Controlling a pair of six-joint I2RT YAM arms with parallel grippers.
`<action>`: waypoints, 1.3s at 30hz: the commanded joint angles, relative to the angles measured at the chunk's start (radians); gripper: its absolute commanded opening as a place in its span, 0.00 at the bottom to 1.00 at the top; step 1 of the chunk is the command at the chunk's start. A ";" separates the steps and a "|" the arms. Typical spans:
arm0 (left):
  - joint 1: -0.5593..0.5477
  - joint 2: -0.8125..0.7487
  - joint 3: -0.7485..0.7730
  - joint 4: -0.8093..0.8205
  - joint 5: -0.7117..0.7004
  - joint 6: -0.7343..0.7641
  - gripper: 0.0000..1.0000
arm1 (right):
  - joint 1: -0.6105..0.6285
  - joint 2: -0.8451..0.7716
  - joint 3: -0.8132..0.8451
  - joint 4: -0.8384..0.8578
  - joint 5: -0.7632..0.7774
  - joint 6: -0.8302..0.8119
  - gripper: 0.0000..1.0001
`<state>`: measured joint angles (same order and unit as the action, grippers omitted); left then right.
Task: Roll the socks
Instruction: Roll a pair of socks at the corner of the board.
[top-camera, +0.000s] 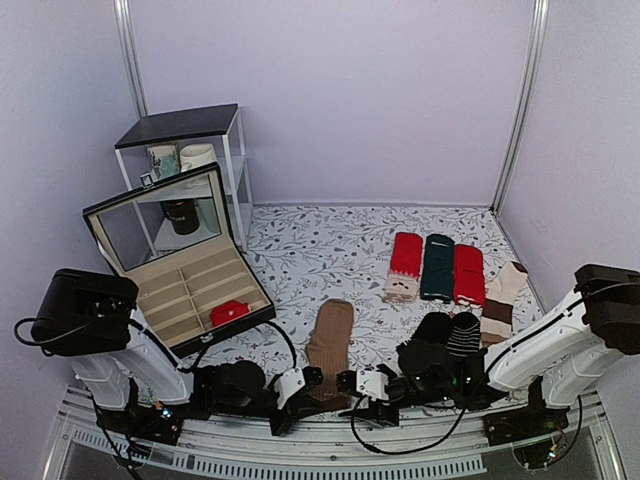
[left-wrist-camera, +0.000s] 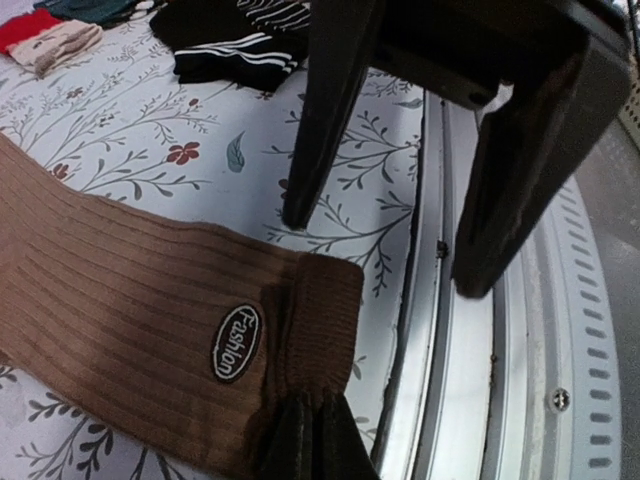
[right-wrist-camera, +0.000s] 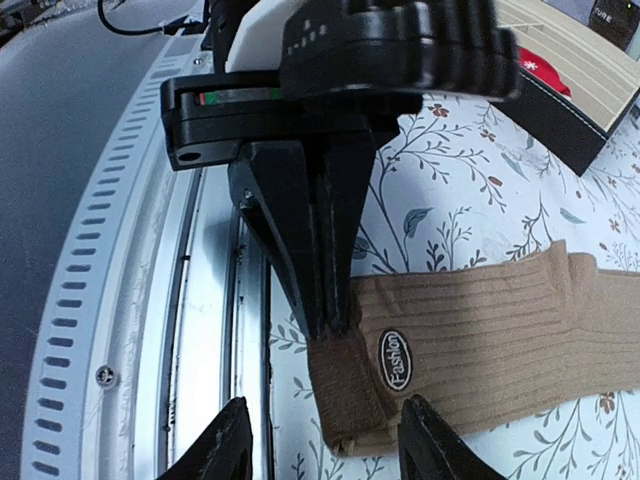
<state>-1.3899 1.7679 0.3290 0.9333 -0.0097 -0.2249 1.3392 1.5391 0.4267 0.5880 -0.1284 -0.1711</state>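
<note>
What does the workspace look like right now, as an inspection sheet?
Surface: floral cloth, flat.
Job's things: brown socks, flat, unrolled; cuff at near edge.
Clutter: flat socks; black socks; open box holding red bundle.
Grippers: left gripper shut on cuff; right gripper open over it.
Cables: black cable looping over cloth.
Surroundings: shelf with cups; lilac walls.

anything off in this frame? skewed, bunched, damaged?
No damage or spill. The cuff of the socks is puckered where the shut left gripper pinches its corner, right by the metal rail at the near edge. The right gripper stands open beside it. The black striped socks lie flat.
</note>
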 joint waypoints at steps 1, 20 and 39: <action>0.020 0.062 -0.011 -0.198 0.044 -0.022 0.00 | 0.032 0.067 0.061 0.001 0.064 -0.106 0.50; 0.030 0.079 -0.010 -0.192 0.060 -0.021 0.00 | 0.044 0.192 0.079 -0.101 0.169 -0.069 0.42; 0.038 0.098 -0.001 -0.198 0.072 -0.022 0.00 | 0.121 0.033 0.050 -0.120 0.209 -0.157 0.50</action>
<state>-1.3685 1.8008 0.3473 0.9485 0.0425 -0.2379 1.4433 1.5692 0.4515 0.5121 0.0761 -0.2890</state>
